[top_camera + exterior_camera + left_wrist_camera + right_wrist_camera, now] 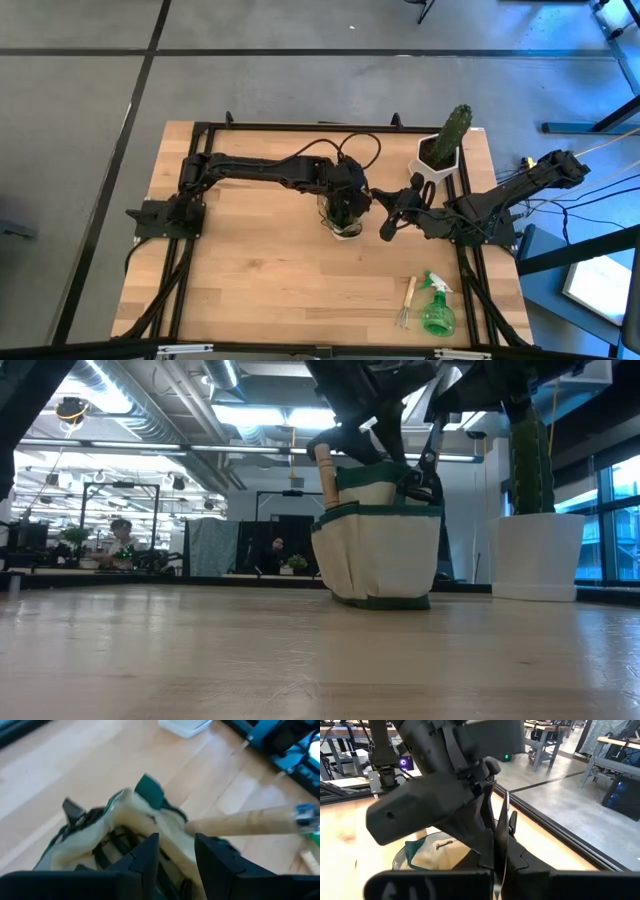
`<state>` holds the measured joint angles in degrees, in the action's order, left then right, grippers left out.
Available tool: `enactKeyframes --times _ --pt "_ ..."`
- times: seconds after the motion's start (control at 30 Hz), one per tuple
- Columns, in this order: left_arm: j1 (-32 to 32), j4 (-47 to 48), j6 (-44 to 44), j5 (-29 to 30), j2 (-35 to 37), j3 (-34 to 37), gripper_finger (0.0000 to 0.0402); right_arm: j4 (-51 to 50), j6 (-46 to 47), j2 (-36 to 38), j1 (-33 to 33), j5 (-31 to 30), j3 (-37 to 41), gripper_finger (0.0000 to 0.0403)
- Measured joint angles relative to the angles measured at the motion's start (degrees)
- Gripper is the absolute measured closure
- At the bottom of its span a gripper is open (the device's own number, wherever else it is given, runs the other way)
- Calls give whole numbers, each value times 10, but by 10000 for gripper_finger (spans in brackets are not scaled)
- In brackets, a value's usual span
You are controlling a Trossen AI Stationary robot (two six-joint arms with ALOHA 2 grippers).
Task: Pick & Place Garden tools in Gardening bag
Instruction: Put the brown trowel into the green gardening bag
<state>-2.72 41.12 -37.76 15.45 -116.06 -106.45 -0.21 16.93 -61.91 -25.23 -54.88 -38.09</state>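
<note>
Gardening bag (345, 218) upright at counter (260, 280) centre, wooden tool handle (324, 478) poking from its top. Left gripper (175, 852) directly above bag, jaws parted, holding nothing. Right gripper (388, 226) just beside bag at 3 o'clock, jaws closed, thin pointed blade (505, 827) rising beside them. Hand fork (406, 301) and green spray bottle (437, 308) lie side by side at 5 o'clock. Cactus in white pot (441, 152) at 1 o'clock.
</note>
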Motion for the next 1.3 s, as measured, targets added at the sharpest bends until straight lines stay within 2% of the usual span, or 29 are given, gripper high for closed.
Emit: enactKeyframes --times 0.4,0.97,1.3 --pt "1 -13 -11 -24 -26 1 281 10 0 0 0 0 0 403" --pt "-5 -39 -22 -19 -30 0 281 -3 19 0 -1 5 0 403" --pt "-12 -39 -21 -19 -31 0 281 -34 23 2 -4 -30 0 403"
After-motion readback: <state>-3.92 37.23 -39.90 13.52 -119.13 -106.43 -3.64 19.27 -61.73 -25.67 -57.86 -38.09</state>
